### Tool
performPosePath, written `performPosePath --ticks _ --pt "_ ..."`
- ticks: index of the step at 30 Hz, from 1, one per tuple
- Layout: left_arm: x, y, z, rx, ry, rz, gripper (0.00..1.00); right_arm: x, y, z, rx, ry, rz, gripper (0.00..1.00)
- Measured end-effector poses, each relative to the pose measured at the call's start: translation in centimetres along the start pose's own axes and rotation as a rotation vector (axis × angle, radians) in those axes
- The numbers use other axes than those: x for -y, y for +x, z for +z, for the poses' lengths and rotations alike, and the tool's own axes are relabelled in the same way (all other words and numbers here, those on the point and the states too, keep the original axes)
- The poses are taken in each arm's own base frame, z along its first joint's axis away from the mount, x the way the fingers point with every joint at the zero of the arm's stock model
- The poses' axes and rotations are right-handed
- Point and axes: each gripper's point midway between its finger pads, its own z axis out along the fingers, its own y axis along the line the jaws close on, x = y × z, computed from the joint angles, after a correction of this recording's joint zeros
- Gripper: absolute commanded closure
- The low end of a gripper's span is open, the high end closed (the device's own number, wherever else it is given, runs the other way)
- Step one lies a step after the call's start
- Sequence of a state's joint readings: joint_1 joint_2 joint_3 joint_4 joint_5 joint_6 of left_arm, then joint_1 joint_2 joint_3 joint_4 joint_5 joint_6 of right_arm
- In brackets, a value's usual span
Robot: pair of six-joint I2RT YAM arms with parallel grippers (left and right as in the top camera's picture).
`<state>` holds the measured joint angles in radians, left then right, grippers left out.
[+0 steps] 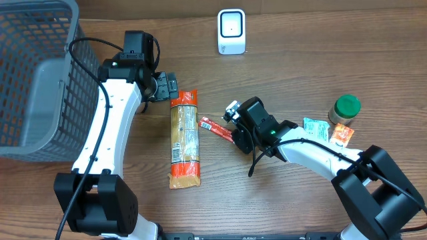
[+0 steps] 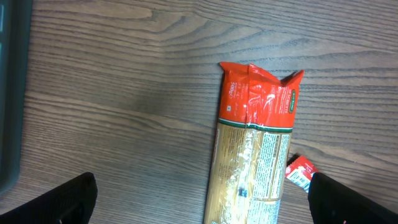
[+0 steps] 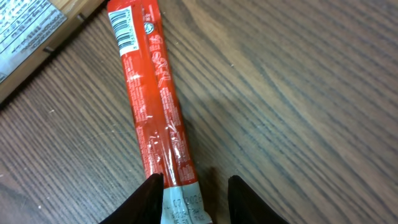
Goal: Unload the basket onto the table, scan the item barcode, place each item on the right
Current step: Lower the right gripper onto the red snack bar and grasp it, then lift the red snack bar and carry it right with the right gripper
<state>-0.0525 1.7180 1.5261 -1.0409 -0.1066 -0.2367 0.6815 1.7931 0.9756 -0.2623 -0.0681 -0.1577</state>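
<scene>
Two dark fingers of the right gripper [image 3: 195, 182] stand a narrow gap apart, straddling the near end of a slim red stick packet [image 3: 155, 99]. The left finger [image 3: 149, 199] meets the packet's edge, while a strip of bare wood shows before the other finger. The packet lies flat on the table, a glossy, crinkled foil tube with a flat, pale crimped seal at the finger end and a small white barcode [image 3: 123, 28] printed at the far end, facing up.

Just beyond that far end lies a long pasta bag [image 1: 185, 139], clear film over pale strands, with orange-red gathered ends. The left gripper [image 2: 202, 205] hovers over its top end with fingers spread wide, holding nothing.

The table [image 1: 300, 60] is brown wood-grain laminate. At its far edge stands a rounded white scanner [image 1: 231, 31]; at the left, a grey plastic basket [image 1: 33, 73]. Near the right arm are a green-lidded round jar [image 1: 345, 110] and two flat sachets, one teal [image 1: 315, 127] and one orange [image 1: 341, 136].
</scene>
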Motion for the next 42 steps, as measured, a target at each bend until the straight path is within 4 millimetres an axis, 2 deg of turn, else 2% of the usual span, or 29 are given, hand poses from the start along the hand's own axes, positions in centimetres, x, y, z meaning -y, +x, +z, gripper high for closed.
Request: performPosePath --ticks 6,8,10,17,22,29,32,37,40,42 --pt "0.0 0.0 0.0 0.0 0.0 0.0 0.0 -0.4 0.7 0.8 -0.024 -0.024 0.002 0.64" --pt "0.0 0.0 0.0 0.0 0.0 0.0 0.0 -0.4 1.1 1.3 -0.036 -0.027 0.003 0.74" --pt "0.0 0.0 0.0 0.0 0.0 0.0 0.0 -0.3 1.5 1.7 -0.049 -0.024 0.008 0.77" --pt "0.0 0.0 0.0 0.0 0.0 0.0 0.0 0.7 3.2 0.7 -0.131 0.051 0.09 0.78" --pt "0.0 0.0 0.0 0.0 0.0 0.0 0.0 1.2 4.4 -0.3 -0.184 0.092 0.129 0.73" --pt "0.0 0.0 0.0 0.0 0.0 0.0 0.0 1.5 4.5 -0.4 -0.186 0.117 0.15 0.61" --pt "0.0 0.0 0.0 0.0 0.0 0.0 0.0 1.6 4.5 -0.4 -0.184 0.122 0.154 0.61" --pt "0.0 0.0 0.0 0.0 0.0 0.0 0.0 1.5 4.5 -0.4 -0.185 0.115 0.158 0.75" --pt "0.0 0.0 0.0 0.0 0.0 0.0 0.0 1.2 4.6 -0.4 -0.19 0.097 0.152 0.94" --pt "0.0 0.0 0.0 0.0 0.0 0.0 0.0 1.1 4.8 -0.4 -0.197 0.094 0.158 0.96"
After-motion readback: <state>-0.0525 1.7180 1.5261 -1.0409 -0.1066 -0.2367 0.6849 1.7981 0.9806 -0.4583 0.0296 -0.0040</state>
